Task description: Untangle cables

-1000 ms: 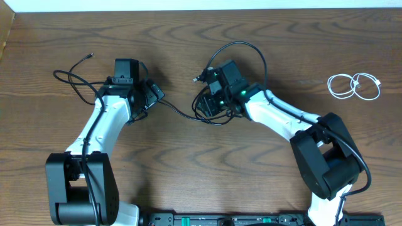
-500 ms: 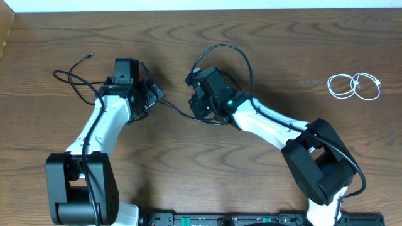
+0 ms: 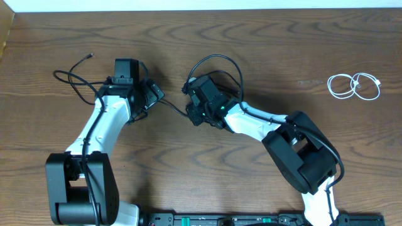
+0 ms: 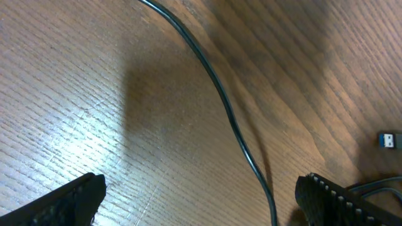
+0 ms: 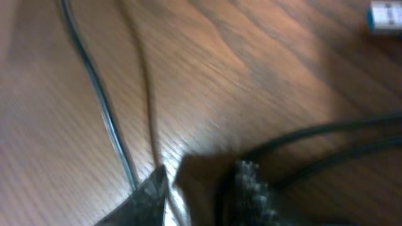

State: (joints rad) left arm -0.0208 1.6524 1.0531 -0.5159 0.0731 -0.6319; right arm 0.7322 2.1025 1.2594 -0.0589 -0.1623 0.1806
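A black cable (image 3: 217, 61) loops behind my right gripper (image 3: 196, 112) at mid-table, with a strand (image 3: 174, 110) running left to my left gripper (image 3: 152, 94). In the right wrist view the gripper (image 5: 201, 194) has its fingers close together on the black cable (image 5: 326, 141); a plug (image 5: 384, 15) lies at the top right. In the left wrist view the gripper (image 4: 201, 201) is wide open above the wood, and a black cable (image 4: 220, 100) runs between the fingers, nearer the right one. A second black cable (image 3: 74, 80) lies far left. The short white cable (image 3: 355, 85) lies coiled far right.
A USB plug (image 4: 389, 139) lies on the wood beside the left gripper's right finger. The table's far edge (image 3: 201, 9) runs along the top. The arm bases stand at the front edge.
My right gripper has moved left toward the left gripper. The left arm and the white cable have not moved.
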